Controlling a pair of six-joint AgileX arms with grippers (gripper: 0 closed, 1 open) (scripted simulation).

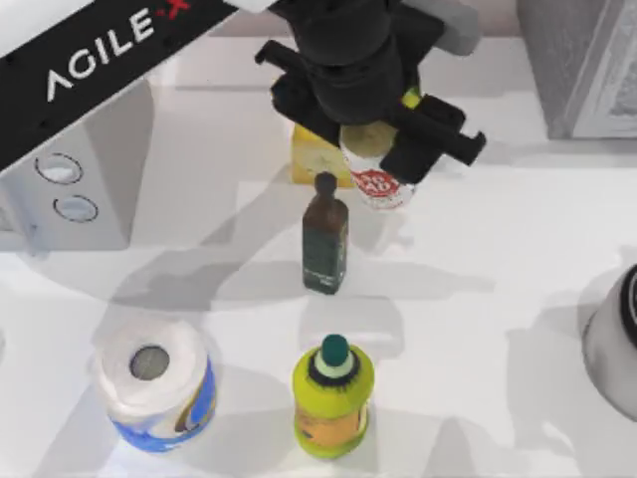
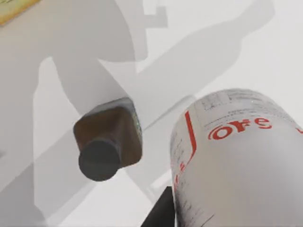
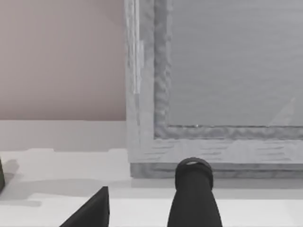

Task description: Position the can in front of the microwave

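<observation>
The can (image 1: 381, 184), white with a red logo, hangs tilted in my left gripper (image 1: 370, 149), which is shut on it near the back middle of the table. In the left wrist view the can (image 2: 236, 161) looms close, with one dark finger (image 2: 161, 215) beside it. The microwave (image 1: 75, 184), light grey with two round knobs, stands at the left, well apart from the can. My right gripper (image 3: 142, 208) is open and holds nothing.
A brown bottle (image 1: 325, 239) (image 2: 109, 142) stands just in front of the can, and a yellow box (image 1: 317, 159) behind it. A yellow-green jar (image 1: 333, 398) and a paper roll (image 1: 154, 383) stand at the front. A ribbed grey appliance (image 1: 587, 60) (image 3: 227, 71) fills the back right. My right arm (image 1: 615, 344) is parked at the right edge.
</observation>
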